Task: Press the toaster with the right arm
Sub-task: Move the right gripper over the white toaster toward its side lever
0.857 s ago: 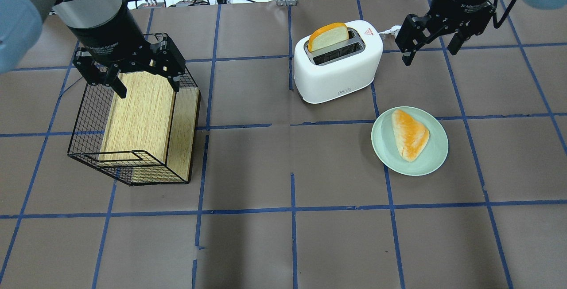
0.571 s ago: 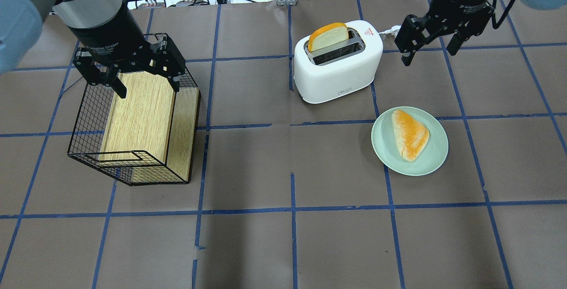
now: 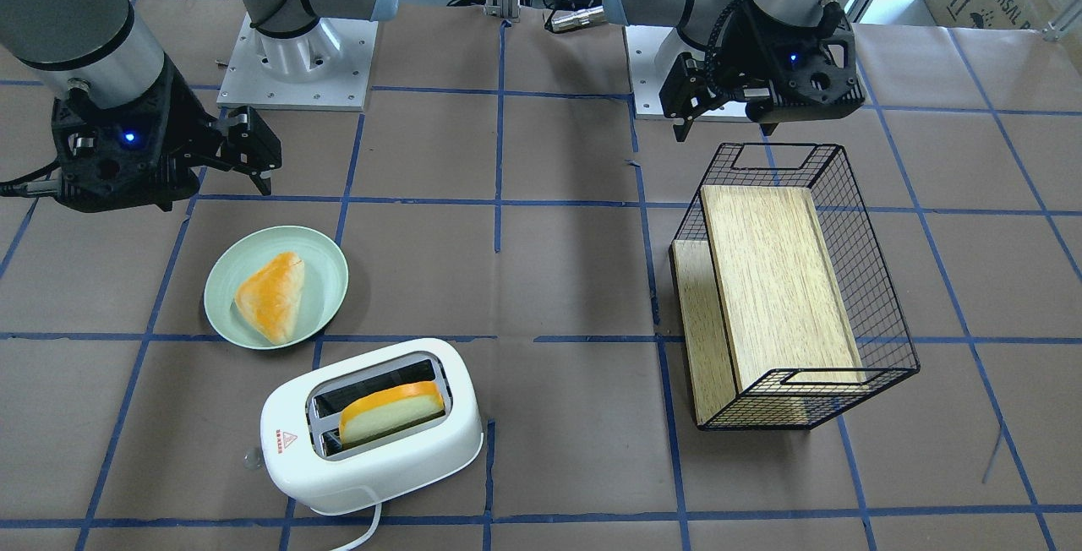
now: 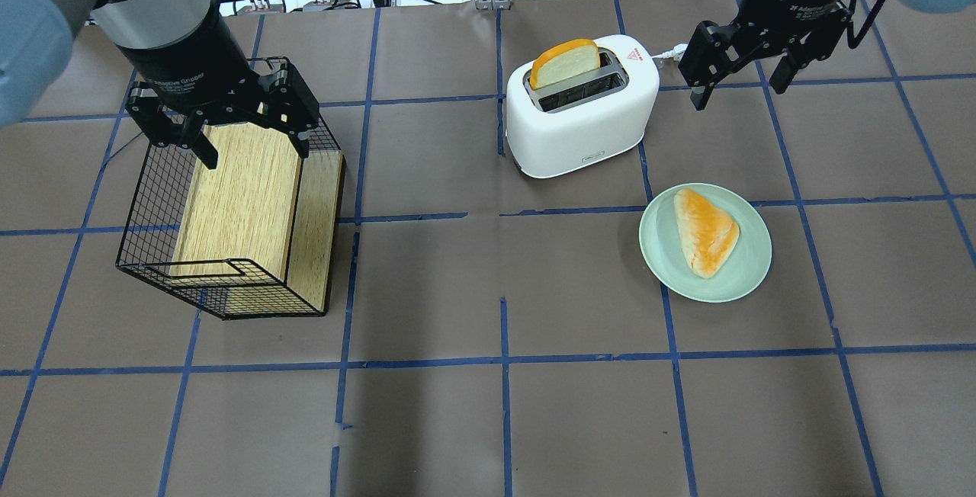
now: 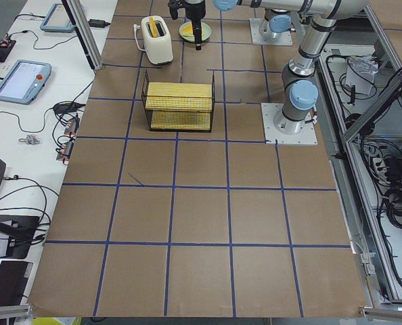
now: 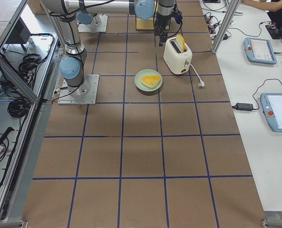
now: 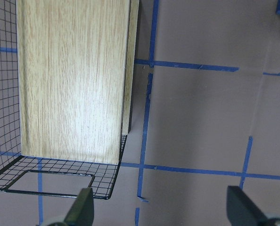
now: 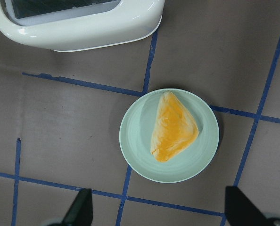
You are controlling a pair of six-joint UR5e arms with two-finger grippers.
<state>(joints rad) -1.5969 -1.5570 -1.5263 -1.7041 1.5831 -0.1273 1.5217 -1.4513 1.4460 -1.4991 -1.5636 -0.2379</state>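
Note:
The white two-slot toaster (image 4: 583, 112) stands at the far middle of the table with a slice of bread (image 4: 564, 61) sticking up from one slot. It also shows in the front-facing view (image 3: 372, 441) and at the top of the right wrist view (image 8: 78, 28). My right gripper (image 4: 740, 89) is open and empty. It hangs above the table, to the right of the toaster's end with the red triangle and apart from it. My left gripper (image 4: 255, 148) is open and empty above the black wire basket (image 4: 145, 200).
A light green plate (image 4: 656, 253) with a wedge of bread (image 4: 705, 232) lies in front of the right gripper and right of the toaster. The toaster's white cord (image 4: 671, 53) runs off its right end. The basket holds a wooden board (image 4: 244, 192).
My right gripper has not moved. The left arm, toaster and plate have not moved.

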